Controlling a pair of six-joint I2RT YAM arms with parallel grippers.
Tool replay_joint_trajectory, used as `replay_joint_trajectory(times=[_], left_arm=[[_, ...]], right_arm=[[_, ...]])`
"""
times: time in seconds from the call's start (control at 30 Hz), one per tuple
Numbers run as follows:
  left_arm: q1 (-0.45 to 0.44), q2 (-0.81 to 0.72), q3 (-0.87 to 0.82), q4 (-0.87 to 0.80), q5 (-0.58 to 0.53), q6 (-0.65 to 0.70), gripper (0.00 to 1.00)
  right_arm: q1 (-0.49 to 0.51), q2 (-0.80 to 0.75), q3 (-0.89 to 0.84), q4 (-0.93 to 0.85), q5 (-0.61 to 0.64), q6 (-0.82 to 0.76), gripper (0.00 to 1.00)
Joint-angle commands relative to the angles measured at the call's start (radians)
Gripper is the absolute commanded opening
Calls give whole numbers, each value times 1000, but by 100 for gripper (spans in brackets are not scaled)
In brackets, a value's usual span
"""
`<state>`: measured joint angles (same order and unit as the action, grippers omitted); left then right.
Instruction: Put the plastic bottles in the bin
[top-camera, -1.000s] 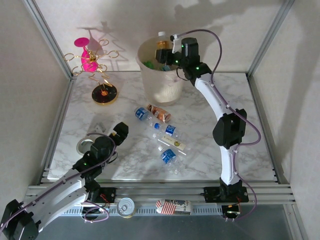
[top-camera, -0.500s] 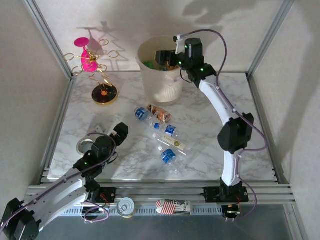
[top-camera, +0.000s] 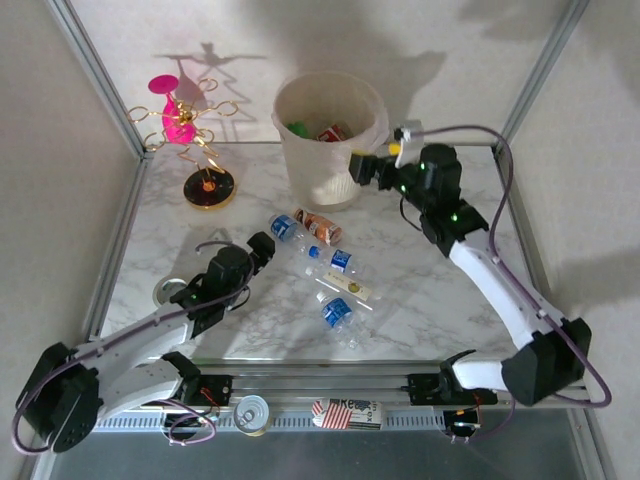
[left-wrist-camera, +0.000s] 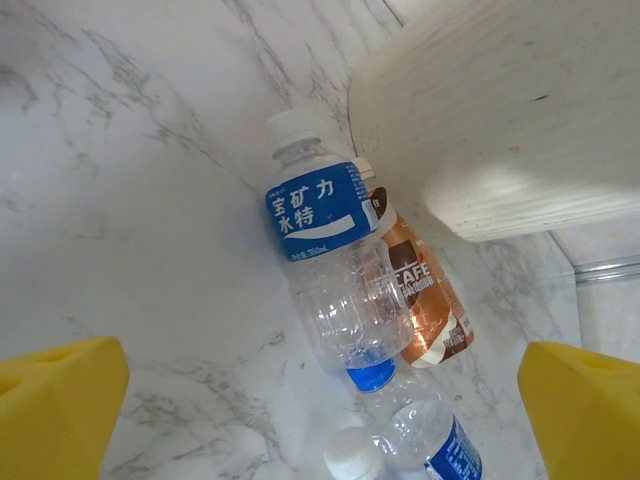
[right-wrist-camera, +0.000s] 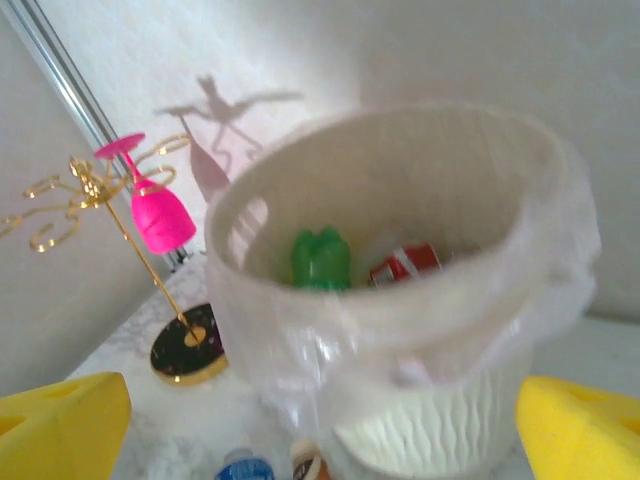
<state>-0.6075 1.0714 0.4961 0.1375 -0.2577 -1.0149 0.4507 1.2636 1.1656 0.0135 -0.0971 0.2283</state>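
Several plastic bottles (top-camera: 335, 262) to clear from the middle of the counter (top-camera: 400, 290); others down inside the bin (top-camera: 318, 185) near the far edge. Poises left tool (top-camera: 262, 243), spread wide and empty, over the blue-labelled bottle (left-wrist-camera: 320, 215), likely to straddle it. Holds right tool (top-camera: 360, 167) apart, empty, beside the bin's wall.

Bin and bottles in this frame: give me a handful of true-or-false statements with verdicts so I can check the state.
1. The bin lies tipped over. False: it stands upright.
2. Several bottles lie on the table in front of the bin. True.
3. The right gripper holds a bottle. False: its jaws stand open and empty beside the bin.
4. The left gripper has open jaws near a blue-labelled bottle. True.
5. A green bottle sits inside the bin. True.
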Motion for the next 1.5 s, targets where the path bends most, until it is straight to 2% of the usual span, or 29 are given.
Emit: replay_joint_trajectory(times=[0.0, 0.23, 0.47, 0.83, 1.07, 1.47], left_arm=[[-19, 106, 89, -15, -18, -21, 99], [-54, 337, 262, -76, -68, -53, 100], [-54, 502, 363, -102, -71, -72, 100], [-49, 691, 493, -125, -65, -25, 100], [-20, 768, 516, -118, -25, -36, 99], [-9, 835, 496, -116, -17, -21, 90]], right_arm=[[6, -87, -126, 90, 31, 59, 99], [6, -196, -375, 138, 45, 145, 99], [6, -196, -549, 235, -27, 259, 99], [6, -221, -547, 170, 15, 220, 99], [6, -254, -569, 153, 25, 220, 99], [6, -277, -575, 140, 38, 224, 99]])
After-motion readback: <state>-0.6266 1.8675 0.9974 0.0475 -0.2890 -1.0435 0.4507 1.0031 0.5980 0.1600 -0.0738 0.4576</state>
